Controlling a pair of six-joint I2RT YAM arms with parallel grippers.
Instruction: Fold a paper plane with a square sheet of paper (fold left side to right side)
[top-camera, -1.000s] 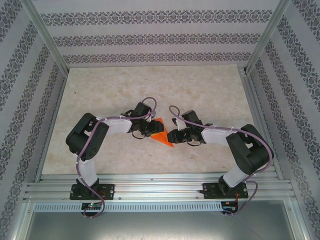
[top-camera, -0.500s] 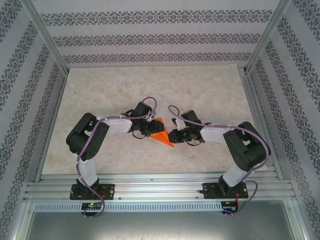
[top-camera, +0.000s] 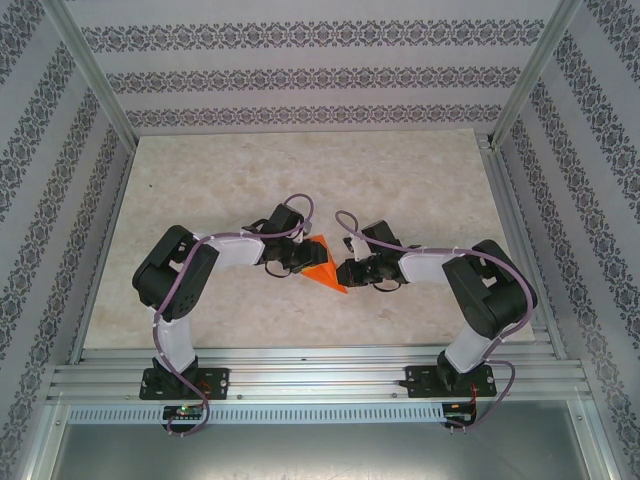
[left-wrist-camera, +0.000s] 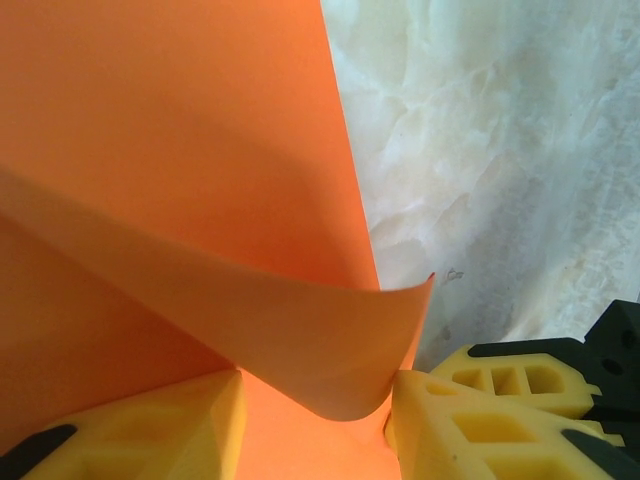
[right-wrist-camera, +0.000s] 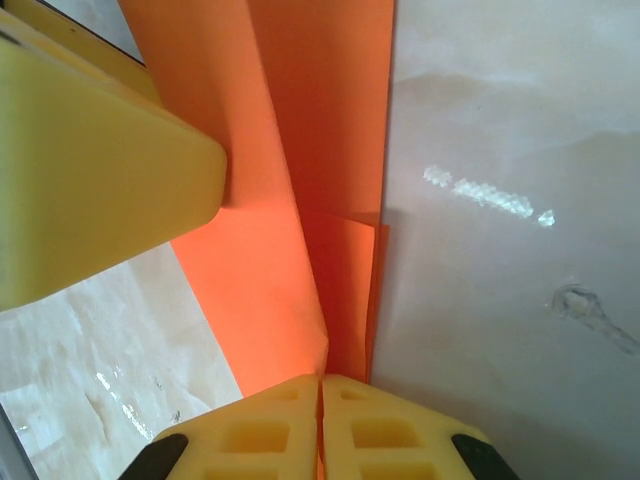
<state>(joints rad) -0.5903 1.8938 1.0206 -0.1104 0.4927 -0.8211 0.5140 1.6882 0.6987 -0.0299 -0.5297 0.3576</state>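
Bright orange folded paper sheet (top-camera: 325, 270) lies on the pale marbled tabletop (top-camera: 250, 170), between both sets of fingertips. In the top view the grips are too small to tell. Right wrist view: right gripper (right-wrist-camera: 322, 395) is clenched, pinching the sheet's creased edge, and a yellow left finger (right-wrist-camera: 90, 180) overlaps the sheet beyond it. Left wrist view: left gripper (left-wrist-camera: 315, 400) has its fingers apart, with a curled flap between them, unpinched.

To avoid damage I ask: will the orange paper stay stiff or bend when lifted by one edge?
Probably it bends: a flap of the orange paper curls over by itself in the left wrist view. It looks thin and light, so a push may slide it on the smooth table. The creased layers by the shut right jaws are likely stiffer.
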